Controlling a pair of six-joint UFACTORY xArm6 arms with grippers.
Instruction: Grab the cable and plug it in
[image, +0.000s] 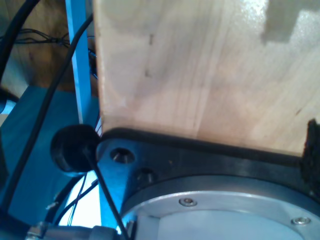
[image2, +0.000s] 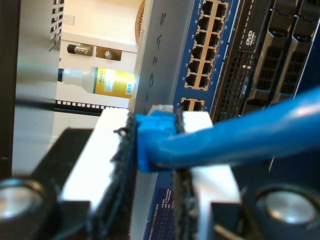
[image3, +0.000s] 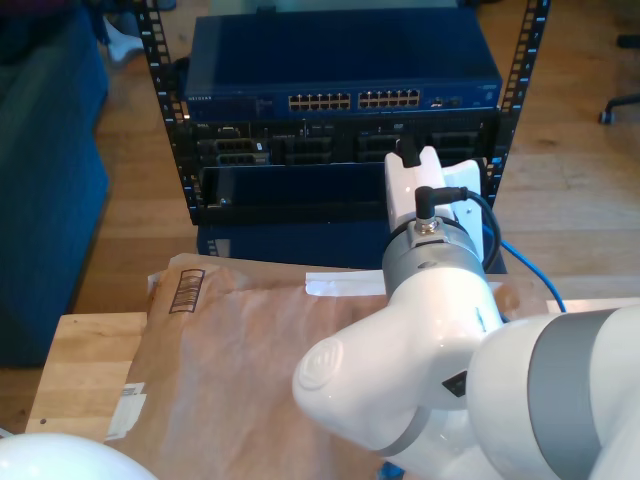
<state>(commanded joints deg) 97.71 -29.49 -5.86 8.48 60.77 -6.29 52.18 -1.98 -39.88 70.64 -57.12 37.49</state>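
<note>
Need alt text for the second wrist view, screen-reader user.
My second end effector grips the plug end of a bright blue Ethernet cable between its white fingers, aimed at a blue network switch with rows of empty ports. Beside the switch sits a black server with a DVD drive, and a yellow-labelled bottle lies in the background.

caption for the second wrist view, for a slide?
My second gripper holds the blue cable by its plug end, facing the switch's ports.
</note>
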